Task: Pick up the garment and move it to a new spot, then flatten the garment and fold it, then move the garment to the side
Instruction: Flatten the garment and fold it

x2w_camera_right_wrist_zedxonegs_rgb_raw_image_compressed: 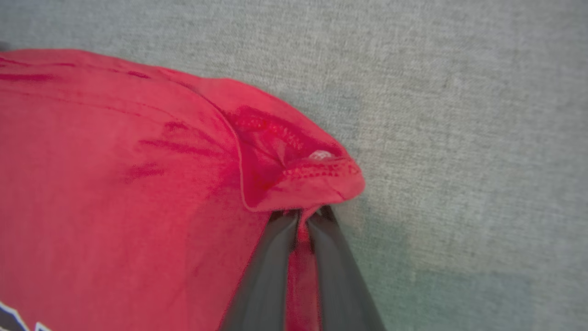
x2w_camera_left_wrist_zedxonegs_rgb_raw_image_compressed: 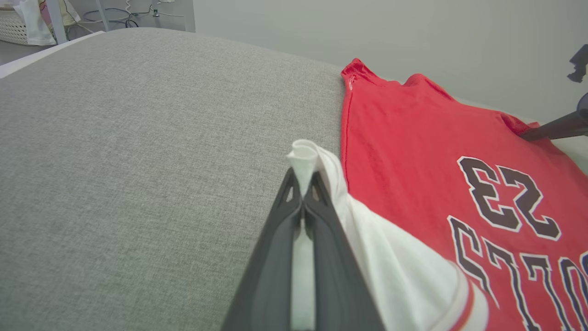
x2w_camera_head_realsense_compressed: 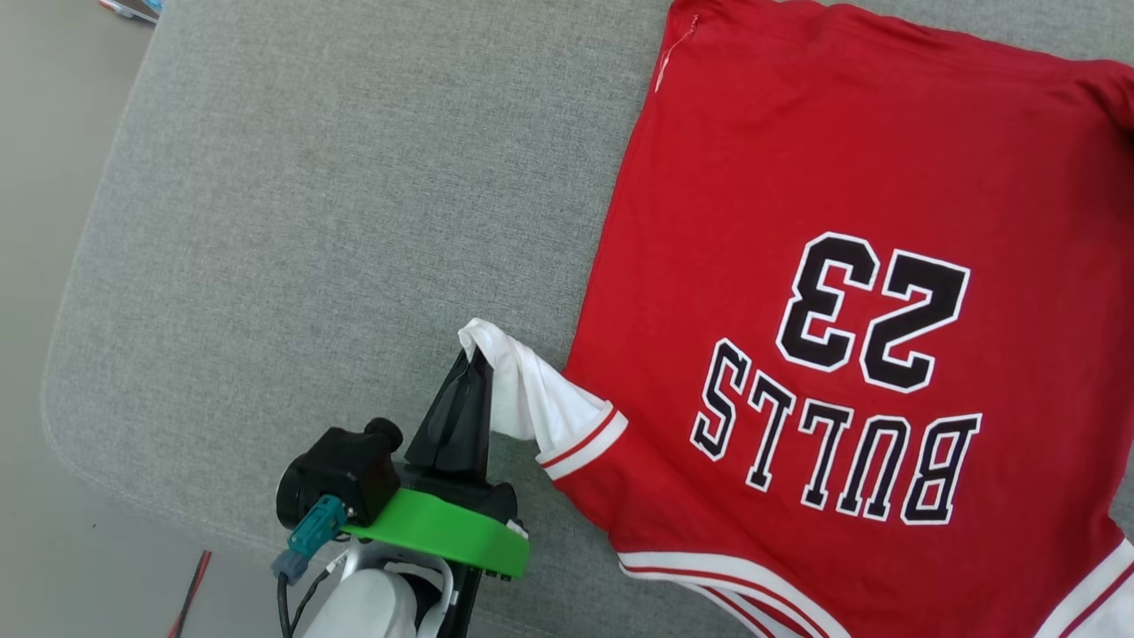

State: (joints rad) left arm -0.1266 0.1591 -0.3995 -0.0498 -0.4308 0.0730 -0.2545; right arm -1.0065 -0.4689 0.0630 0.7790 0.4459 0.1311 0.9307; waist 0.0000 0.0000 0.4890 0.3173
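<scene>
The garment [x2w_camera_head_realsense_compressed: 797, 177] is a red jersey with black white-outlined "BULLS 23", lying spread on the grey cushion [x2w_camera_head_realsense_compressed: 310, 221] at the right. My left gripper [x2w_camera_head_realsense_compressed: 474, 359] is shut on the white sleeve [x2w_camera_head_realsense_compressed: 532, 399], pulling it out to the left of the body. In the left wrist view the sleeve [x2w_camera_left_wrist_zedxonegs_rgb_raw_image_compressed: 390, 257] bunches between the closed fingers [x2w_camera_left_wrist_zedxonegs_rgb_raw_image_compressed: 275, 257]. My right gripper [x2w_camera_right_wrist_zedxonegs_rgb_raw_image_compressed: 303, 214] is shut on a folded red hem corner of the garment [x2w_camera_right_wrist_zedxonegs_rgb_raw_image_compressed: 298, 170], lifted slightly off the cushion. Its dark fingers [x2w_camera_left_wrist_zedxonegs_rgb_raw_image_compressed: 556, 128] rest at the garment's far right corner in the left wrist view.
The cushion's rounded left edge [x2w_camera_head_realsense_compressed: 66, 310] drops to a pale floor [x2w_camera_head_realsense_compressed: 35, 177]. A red and black cable [x2w_camera_head_realsense_compressed: 190, 585] lies on the floor by the near corner. Open grey fabric stretches left of the garment. A pale wall [x2w_camera_left_wrist_zedxonegs_rgb_raw_image_compressed: 367, 32] stands behind.
</scene>
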